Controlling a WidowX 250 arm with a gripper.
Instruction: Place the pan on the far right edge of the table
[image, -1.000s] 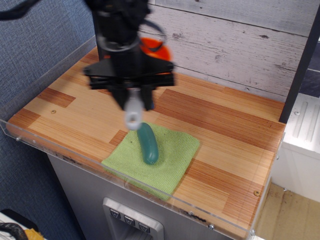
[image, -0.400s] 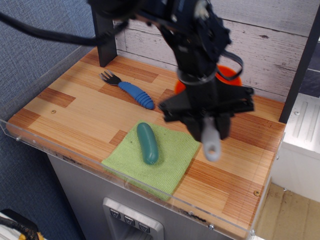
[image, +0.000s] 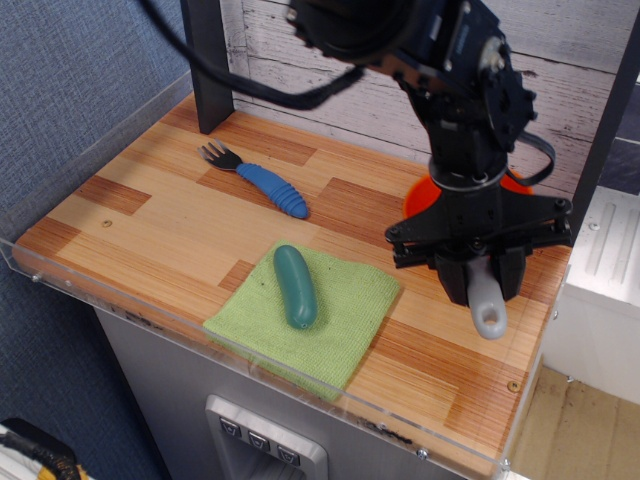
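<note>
Here the pan (image: 432, 192) hangs in the tool (image: 482, 282), clamped on its grey handle; only slivers of the orange bowl show behind the arm, and the handle's holed end pokes out below toward the camera; its long axis runs front to back. The pan sits over the right part of the surface (image: 160, 215), well right of the green cloth (image: 330, 310); the right rim lies just beyond, so lowering there seems the likely next step.

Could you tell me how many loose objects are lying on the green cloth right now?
1: a dark green pickle-shaped toy lies near the middle of the green cloth. Nothing appears hidden.
</note>
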